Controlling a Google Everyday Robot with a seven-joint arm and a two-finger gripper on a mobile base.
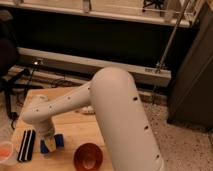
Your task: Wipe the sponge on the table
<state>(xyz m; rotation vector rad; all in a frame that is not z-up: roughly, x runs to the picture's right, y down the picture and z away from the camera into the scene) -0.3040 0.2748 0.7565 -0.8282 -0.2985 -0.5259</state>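
My end effector [51, 141] is clamped shut on the blue sponge [59, 141]. The sponge sits directly beneath it on the wooden worktop [75, 132], near the orange-brown bowl [88, 156] on its camera-left side. Its long axis seems to run side to side.

On the table [75, 125], the gripper [48, 136] sits on the sponge [58, 141], with the block [26, 145] just left and the bowl [88, 156] right, nearer the front.

The white arm [117, 120] bends down to the left; its gripper [51, 143] sits low, near-left, clamped on the sponge [60, 141].
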